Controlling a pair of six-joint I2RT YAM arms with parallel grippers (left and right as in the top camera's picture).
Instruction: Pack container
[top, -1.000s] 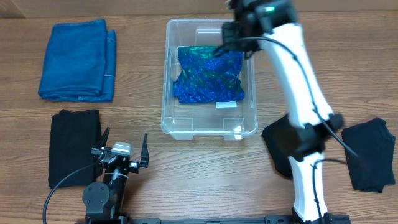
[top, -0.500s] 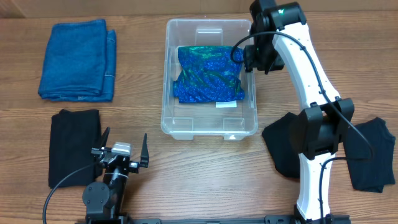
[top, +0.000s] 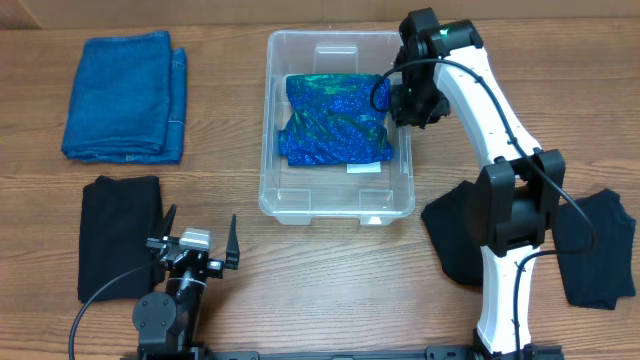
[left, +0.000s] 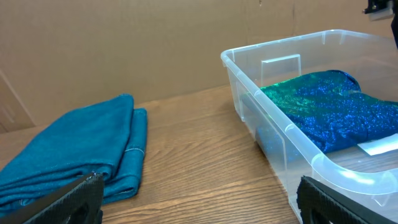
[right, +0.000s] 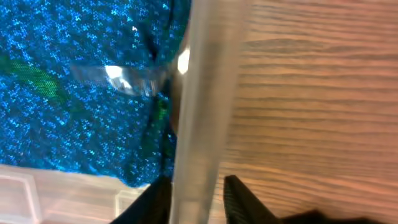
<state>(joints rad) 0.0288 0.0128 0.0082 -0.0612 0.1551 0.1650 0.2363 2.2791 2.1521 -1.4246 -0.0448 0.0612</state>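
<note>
The container (top: 336, 213), a clear plastic tub, stands at the table's middle with a sparkly blue-green cloth (top: 335, 120) lying inside it. My right gripper (top: 405, 100) is down at the tub's right wall. In the right wrist view its two dark fingers straddle the thick rim (right: 208, 93), closed in on it, with the cloth (right: 74, 93) to the inside. My left gripper (top: 197, 232) rests open near the front edge, nothing between its fingers (left: 68, 199). From there the container (left: 283, 127) and the cloth (left: 336, 106) lie ahead to the right.
A folded teal towel (top: 125, 95) lies at the back left, seen also in the left wrist view as the towel (left: 68, 149). A black cloth (top: 118, 235) lies front left. Two more black cloths (top: 600, 250) sit by the right arm's base.
The right gripper left the tub's back right corner, came down along the right wall and narrowed its jaws around the rim. The left arm stayed still.
</note>
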